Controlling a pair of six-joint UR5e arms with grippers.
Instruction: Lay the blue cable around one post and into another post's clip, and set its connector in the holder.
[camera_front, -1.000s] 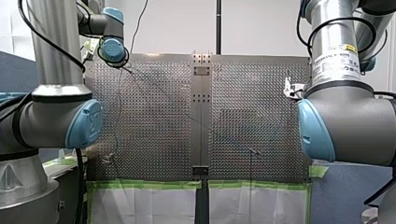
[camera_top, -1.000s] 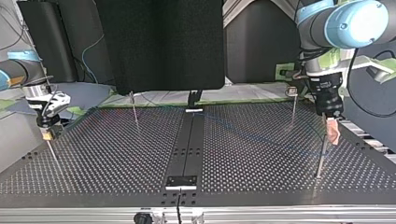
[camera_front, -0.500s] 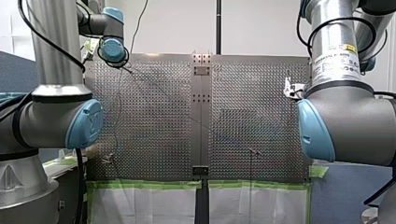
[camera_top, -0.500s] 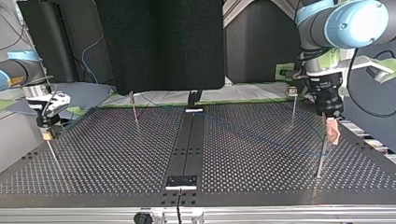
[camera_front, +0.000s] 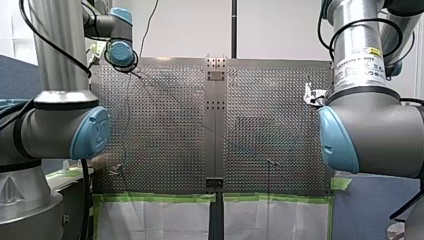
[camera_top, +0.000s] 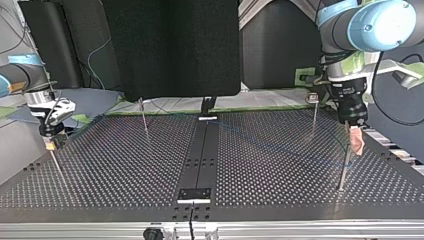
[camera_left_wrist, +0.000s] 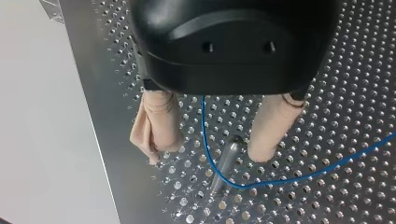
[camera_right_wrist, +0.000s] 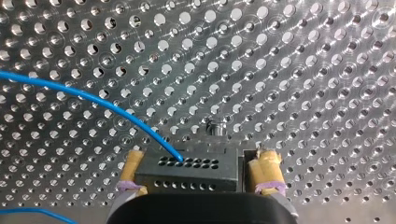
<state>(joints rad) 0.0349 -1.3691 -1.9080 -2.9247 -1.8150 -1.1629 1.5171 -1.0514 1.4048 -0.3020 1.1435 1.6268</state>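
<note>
Blue cable (camera_left_wrist: 204, 135): in our left wrist view it runs down between the fingers, bends around the far side of a metal post (camera_left_wrist: 223, 165), and leaves toward 3 o'clock.
Connector (camera_right_wrist: 177, 175): a black block with rows of holes, with the cable entering its top face.
Right gripper (camera_right_wrist: 200, 161): clamped on the connector's two ends, above the perforated table (camera_right_wrist: 303, 70).
Left gripper (camera_left_wrist: 208, 151): spread wide, with beige pads on either side of the post and the cable loose between them.
Just changed: nothing we can see has moved.
Meaning: we judge the wrap around the post is made. The clip and holder steps are not yet done.
Versus a second ago: both arms, at 3 and 9 o'clock in the top view, and the cable line match.
</note>
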